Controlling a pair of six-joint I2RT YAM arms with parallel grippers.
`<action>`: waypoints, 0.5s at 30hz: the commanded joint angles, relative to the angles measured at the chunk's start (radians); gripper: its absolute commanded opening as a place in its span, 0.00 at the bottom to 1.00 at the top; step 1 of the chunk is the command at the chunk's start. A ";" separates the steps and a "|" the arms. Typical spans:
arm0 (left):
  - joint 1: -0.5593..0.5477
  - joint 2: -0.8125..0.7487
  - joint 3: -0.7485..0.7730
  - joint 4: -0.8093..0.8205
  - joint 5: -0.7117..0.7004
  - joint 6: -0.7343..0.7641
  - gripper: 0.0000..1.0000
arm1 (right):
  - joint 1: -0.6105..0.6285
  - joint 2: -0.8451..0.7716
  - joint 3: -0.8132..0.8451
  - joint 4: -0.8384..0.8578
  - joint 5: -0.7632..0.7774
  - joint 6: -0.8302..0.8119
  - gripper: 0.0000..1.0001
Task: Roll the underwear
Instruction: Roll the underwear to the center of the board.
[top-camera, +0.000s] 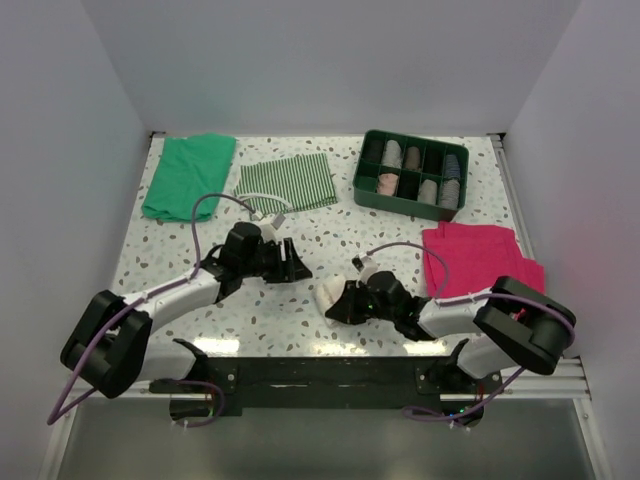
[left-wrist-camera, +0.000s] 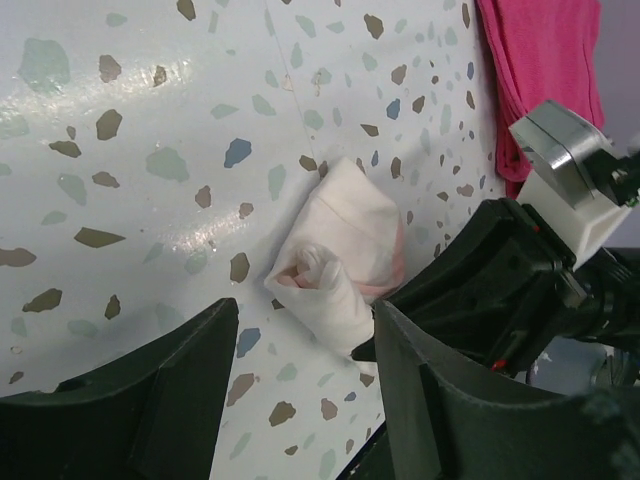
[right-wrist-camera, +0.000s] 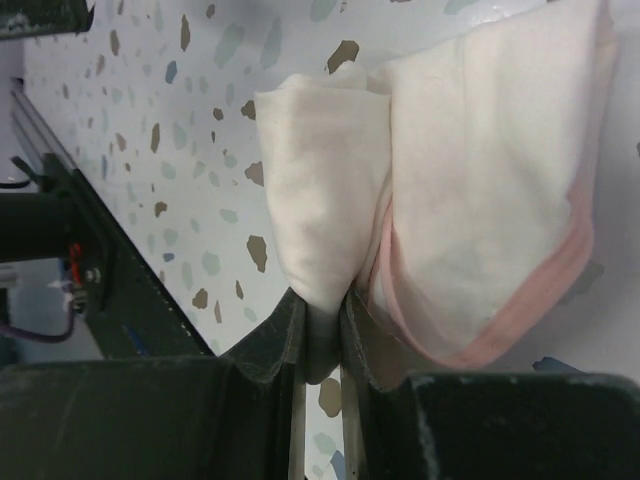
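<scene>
Speckled tabletop (top-camera: 330, 225) bears underwear (right-wrist-camera: 480, 200) pinched by right end effector (right-wrist-camera: 320, 322) (left end effector (left-wrist-camera: 305, 325) gapes nearby).

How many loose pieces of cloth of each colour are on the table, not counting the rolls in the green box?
plain green cloth: 1
green-and-white striped cloth: 1
bright pink cloth: 1
pale pink underwear: 1
Total: 4

Loosely rolled pale pink underwear (left-wrist-camera: 345, 245) lying on speckled counter (left-wrist-camera: 150, 150), spiral end turned toward camera. Left fingers (left-wrist-camera: 160, 410) spread wide apart in foreground, clear of roll. Right fingers (left-wrist-camera: 470, 270), dark, pressed against roll's right side. Magenta cloth (left-wrist-camera: 545, 80) at upper right, apart from roll.
</scene>
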 joint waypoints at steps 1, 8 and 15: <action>0.002 0.017 -0.023 0.123 0.093 0.025 0.62 | -0.067 0.074 -0.096 0.183 -0.160 0.135 0.09; -0.008 0.060 -0.056 0.216 0.153 0.041 0.62 | -0.125 0.271 -0.144 0.393 -0.246 0.296 0.06; -0.011 0.158 -0.068 0.301 0.176 0.073 0.64 | -0.170 0.619 -0.211 0.939 -0.306 0.468 0.03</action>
